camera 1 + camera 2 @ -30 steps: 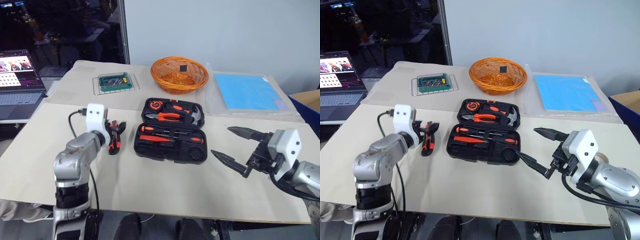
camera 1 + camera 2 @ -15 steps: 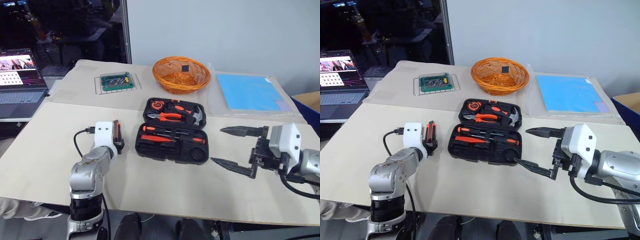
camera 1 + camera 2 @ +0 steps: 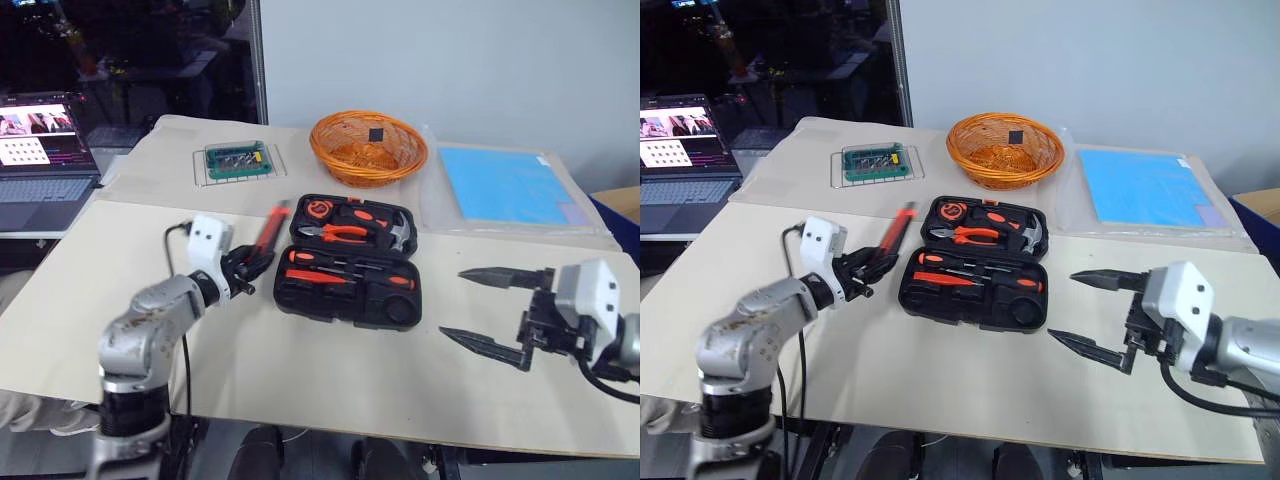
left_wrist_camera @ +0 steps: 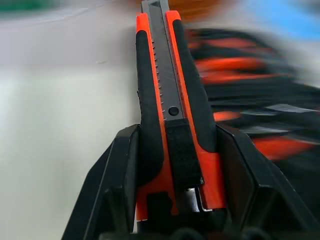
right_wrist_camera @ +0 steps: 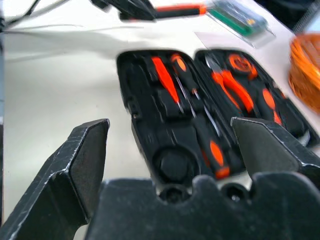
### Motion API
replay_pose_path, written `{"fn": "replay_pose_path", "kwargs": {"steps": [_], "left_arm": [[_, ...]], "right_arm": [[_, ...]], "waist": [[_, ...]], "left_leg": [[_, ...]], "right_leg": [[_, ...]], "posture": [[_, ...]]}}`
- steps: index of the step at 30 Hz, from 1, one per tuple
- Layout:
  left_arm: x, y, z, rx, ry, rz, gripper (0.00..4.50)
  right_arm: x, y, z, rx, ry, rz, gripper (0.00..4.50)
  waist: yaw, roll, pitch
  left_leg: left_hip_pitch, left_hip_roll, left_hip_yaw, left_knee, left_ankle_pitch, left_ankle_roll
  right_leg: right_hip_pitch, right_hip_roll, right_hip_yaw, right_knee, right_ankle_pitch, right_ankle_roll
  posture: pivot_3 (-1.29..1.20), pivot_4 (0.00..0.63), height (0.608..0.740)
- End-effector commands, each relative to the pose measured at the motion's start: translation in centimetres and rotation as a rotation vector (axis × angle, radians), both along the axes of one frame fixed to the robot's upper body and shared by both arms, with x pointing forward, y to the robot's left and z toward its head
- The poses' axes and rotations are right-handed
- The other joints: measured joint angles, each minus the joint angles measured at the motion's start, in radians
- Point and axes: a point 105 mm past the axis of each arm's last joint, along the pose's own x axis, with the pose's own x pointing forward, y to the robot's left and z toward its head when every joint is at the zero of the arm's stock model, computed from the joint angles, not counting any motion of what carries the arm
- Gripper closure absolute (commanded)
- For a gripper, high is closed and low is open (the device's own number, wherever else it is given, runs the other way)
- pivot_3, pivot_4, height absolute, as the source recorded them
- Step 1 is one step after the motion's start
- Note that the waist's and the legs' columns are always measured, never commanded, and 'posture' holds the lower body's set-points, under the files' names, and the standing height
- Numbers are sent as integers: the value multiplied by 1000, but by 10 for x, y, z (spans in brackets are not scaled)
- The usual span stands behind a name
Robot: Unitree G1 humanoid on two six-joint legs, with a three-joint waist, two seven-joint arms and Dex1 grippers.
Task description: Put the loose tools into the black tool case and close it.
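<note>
The left gripper (image 4: 172,165) is closed on the utility knife (image 4: 170,115), a slim orange-and-black body with a ribbed grey slider down its middle. The knife is lifted off the table and its far end points toward 1 o'clock, just beside the left edge of the black tool case (image 3: 350,262). The right gripper (image 3: 498,312) has its two black pointed fingers spread wide with nothing between them; it hangs at 4 o'clock from the case, well apart from it, with the fingers pointing toward the case.

The case is of black moulded plastic with rounded corners and lies open in the middle of the table. In its near half are screwdrivers (image 3: 325,278) with orange-and-black handles and a round recess (image 3: 398,309). In the far half are orange-handled pliers (image 3: 335,232) and a steel-headed hammer (image 3: 395,232).

The table (image 3: 300,370) is covered with smooth beige board. Farther away, at 12 o'clock, stands an orange woven basket (image 3: 368,147). At 11 o'clock is a green tray (image 3: 236,160), and at 1 o'clock a blue sheet (image 3: 498,184) under clear plastic. A laptop (image 3: 40,150) with a lit screen is at 10 o'clock, before a dark window; behind the rest is a plain grey wall.
</note>
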Motion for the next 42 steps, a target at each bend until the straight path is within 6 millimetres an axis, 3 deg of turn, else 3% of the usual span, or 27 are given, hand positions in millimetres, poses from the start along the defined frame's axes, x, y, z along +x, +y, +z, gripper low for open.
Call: {"fn": "replay_pose_path", "kwargs": {"steps": [1,7,14,27,29,32,33,34,37,42], "left_arm": [[-4,-13,-14,216,-46,-371,2721],[25,-18,-29,430,-89,-578,2721],[44,-22,-43,550,-111,-652,2721],[40,-40,-56,549,-42,-714,2721],[41,-42,-55,535,-42,-695,1720],[40,-44,-46,470,-49,-680,852],[40,-45,-41,437,-47,-677,335],[39,-45,-35,410,-46,-673,165],[47,-35,-11,247,-39,-557,165],[41,-28,18,-53,69,-412,1832]], "right_arm": [[-14,-16,7,-41,-34,-107,0],[-32,-27,7,-52,-27,-197,0],[-38,-25,10,-68,-20,-210,0],[-33,-26,16,-94,-23,-197,0],[-33,-25,16,-93,-21,-191,0],[-32,-24,16,-91,-19,-182,0],[-31,-23,16,-91,-19,-180,0],[-30,-23,16,-90,-20,-177,0],[-26,-20,17,-81,-29,-159,0],[-22,-18,17,-67,-36,-148,0]], "waist": [[-1,2,-1],[-10,1,0],[-15,1,0],[-11,0,0],[-11,0,0],[-11,0,0],[-12,1,0],[-13,0,0],[-16,0,0],[-23,1,0]], "left_leg": [[1,0,2,0,0,0],[0,-2,1,0,1,2],[-2,-2,0,0,3,8],[-3,-3,-1,2,3,8],[-3,-3,-2,2,3,8],[-3,-3,-2,2,3,8],[-3,-3,-2,2,3,8],[-3,-3,-2,2,3,8],[-3,-3,-2,2,3,8],[-2,-2,-3,2,3,8]], "right_leg": [[0,-2,1,-1,0,0],[1,-2,0,-1,-1,2],[-1,-2,0,-1,-1,4],[1,-2,0,-1,-2,7],[1,-2,0,-1,-2,7],[1,-2,0,0,-1,9],[1,-2,0,0,0,10],[1,-2,0,0,0,10],[0,-2,0,0,0,10],[0,-1,0,2,0,11]], "posture": [[0,150,740],[0,150,740],[0,150,740],[0,150,740],[0,150,740],[0,150,740],[0,150,740],[0,150,740],[0,150,740],[0,150,740]]}}
